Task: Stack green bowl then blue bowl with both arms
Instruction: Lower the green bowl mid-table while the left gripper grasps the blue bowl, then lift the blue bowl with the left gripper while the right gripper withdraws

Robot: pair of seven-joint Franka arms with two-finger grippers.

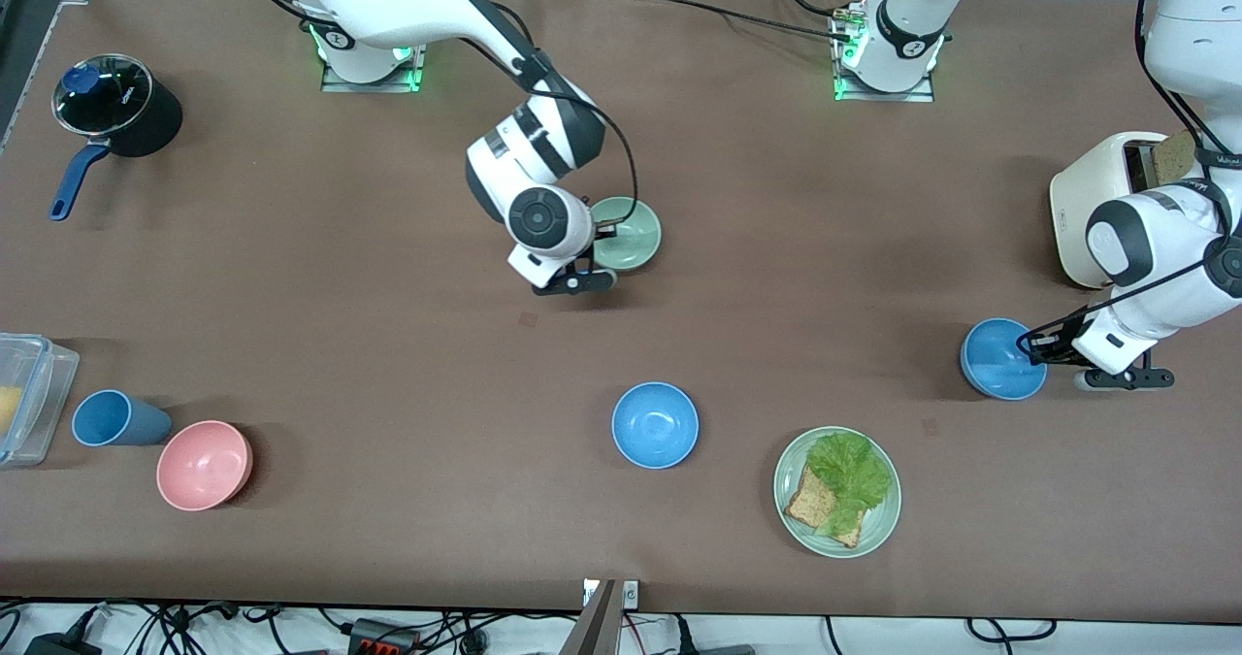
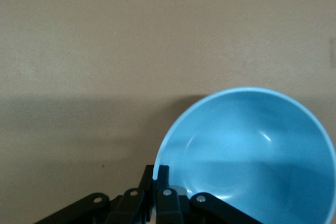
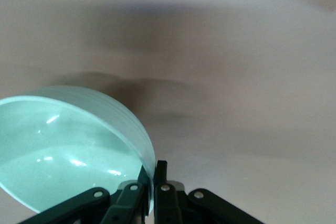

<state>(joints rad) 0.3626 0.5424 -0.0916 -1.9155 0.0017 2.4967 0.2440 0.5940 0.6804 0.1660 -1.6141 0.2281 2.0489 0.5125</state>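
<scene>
The right gripper (image 1: pixel 594 265) is closed on the rim of the green bowl (image 1: pixel 629 234), over the middle of the table toward the robots' bases. In the right wrist view the two fingers (image 3: pixel 161 174) pinch the bowl's (image 3: pixel 68 145) wall, one inside the rim and one outside, with the bowl tilted and a shadow on the table below it, so it appears lifted. The rest of the bowl sticks out to one side of the gripper (image 3: pixel 154 177).

The left gripper (image 1: pixel 1038 346) is closed on the rim of a blue bowl (image 1: pixel 999 359) at the left arm's end of the table, beside the toaster (image 1: pixel 1096 204). In the left wrist view its fingers (image 2: pixel 163 174) clamp the bowl's (image 2: pixel 252 156) wall the same way, one inside and one outside, and the bowl is tilted with its open side showing. Whether this bowl touches the table cannot be told.

A second blue bowl (image 1: pixel 655 425) sits upright and untouched on the table, nearer the front camera than the green bowl and well apart from both grippers. Just beside it, toward the left arm's end, lies a plate (image 1: pixel 791 500) with lettuce and toast. A pink bowl (image 1: pixel 204 465), a cup (image 1: pixel 112 418) and a clear box (image 1: pixel 34 393) lie at the right arm's end, and a pot (image 1: pixel 121 112) stands near that arm's base.
</scene>
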